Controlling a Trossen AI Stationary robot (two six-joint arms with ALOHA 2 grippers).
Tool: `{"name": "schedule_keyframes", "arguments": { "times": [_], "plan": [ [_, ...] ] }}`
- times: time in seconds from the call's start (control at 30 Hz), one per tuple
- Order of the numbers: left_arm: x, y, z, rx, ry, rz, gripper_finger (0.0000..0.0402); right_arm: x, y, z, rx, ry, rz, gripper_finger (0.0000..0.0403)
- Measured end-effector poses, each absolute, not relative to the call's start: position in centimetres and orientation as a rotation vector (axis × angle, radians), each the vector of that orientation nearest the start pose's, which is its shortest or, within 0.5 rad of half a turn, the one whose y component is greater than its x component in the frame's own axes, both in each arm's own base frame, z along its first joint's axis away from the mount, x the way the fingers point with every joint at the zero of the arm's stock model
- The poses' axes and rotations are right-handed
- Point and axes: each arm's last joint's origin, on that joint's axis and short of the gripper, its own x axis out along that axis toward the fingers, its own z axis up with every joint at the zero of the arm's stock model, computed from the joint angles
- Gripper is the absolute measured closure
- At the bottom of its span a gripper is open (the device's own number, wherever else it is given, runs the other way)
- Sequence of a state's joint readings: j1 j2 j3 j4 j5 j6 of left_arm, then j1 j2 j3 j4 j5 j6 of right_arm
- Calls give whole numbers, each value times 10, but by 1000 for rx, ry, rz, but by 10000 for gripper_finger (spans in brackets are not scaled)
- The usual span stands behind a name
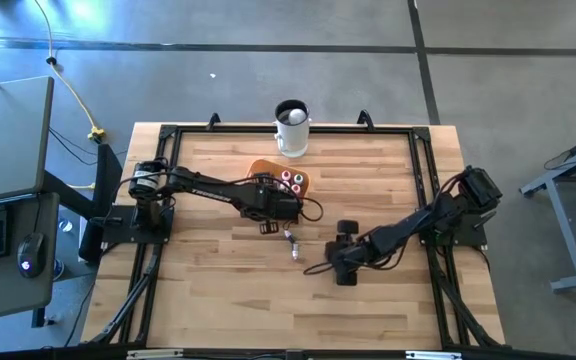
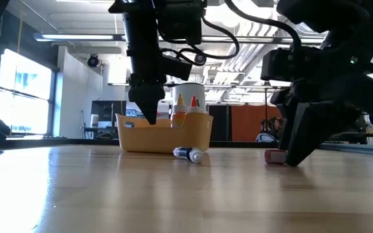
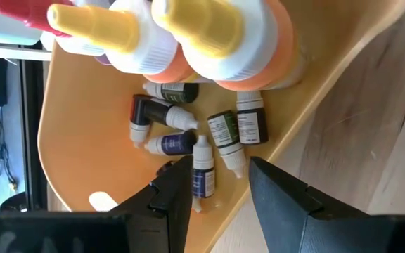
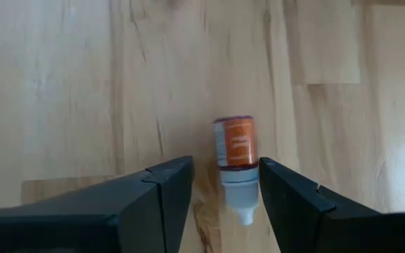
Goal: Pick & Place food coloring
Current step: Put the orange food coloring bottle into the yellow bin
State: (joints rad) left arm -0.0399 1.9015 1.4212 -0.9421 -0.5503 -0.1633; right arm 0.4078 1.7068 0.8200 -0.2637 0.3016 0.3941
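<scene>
The right gripper (image 4: 218,193) is low over the table on the right side, its 2 fingers open and straddling a small orange-labelled food coloring bottle (image 4: 235,161) that lies on its side on the wood; nothing is gripped yet. Judging from this, the step in hand is the pick of that bottle: the next move calls for lowering a touch if needed, then closing the fingers across the bottle's body rather than its tapered cap. The bottle's long axis runs straight between the fingers, with its whitish cap pointing back toward the wrist, so the fingers would close across its narrow width. The left gripper (image 3: 220,190) hangs at the near edge of the orange bowl (image 3: 69,161), fingers parted and empty, above several small bottles (image 3: 202,169) already lying in the bowl at mixed angles beside taller yellow-capped bottles (image 3: 188,28). 1 more blue bottle (image 2: 188,153) lies on its side on the table just in front of the bowl, between the 2 arms. A white mug (image 1: 291,128) stands at the far edge.
</scene>
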Motion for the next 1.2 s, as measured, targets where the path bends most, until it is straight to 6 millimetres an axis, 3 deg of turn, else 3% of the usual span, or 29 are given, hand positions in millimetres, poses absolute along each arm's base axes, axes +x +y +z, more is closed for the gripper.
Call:
{"name": "schedule_keyframes", "arguments": {
  "times": [0.23,0.4,0.57,0.77,0.93,1.03,1.1,1.2],
  "plan": [
    [365,1,202,281,1328,529,266,277,110,113,-109,1111,-106,246],
    [360,3,204,319,1337,614,266,277,109,113,-107,1119,-96,280],
    [336,6,225,296,1357,790,266,278,109,112,-38,1111,-109,339],
    [302,5,256,225,1381,940,266,299,110,119,-9,890,-65,343],
    [284,7,273,232,1383,1001,266,335,98,152,-95,533,-133,337],
    [278,8,280,239,1371,1007,266,359,86,185,-188,376,-185,338],
    [275,8,283,229,1362,1010,266,375,73,212,-249,310,-224,342],
    [272,7,286,192,1349,1028,266,393,39,237,-305,344,-294,342]
  ]
}}
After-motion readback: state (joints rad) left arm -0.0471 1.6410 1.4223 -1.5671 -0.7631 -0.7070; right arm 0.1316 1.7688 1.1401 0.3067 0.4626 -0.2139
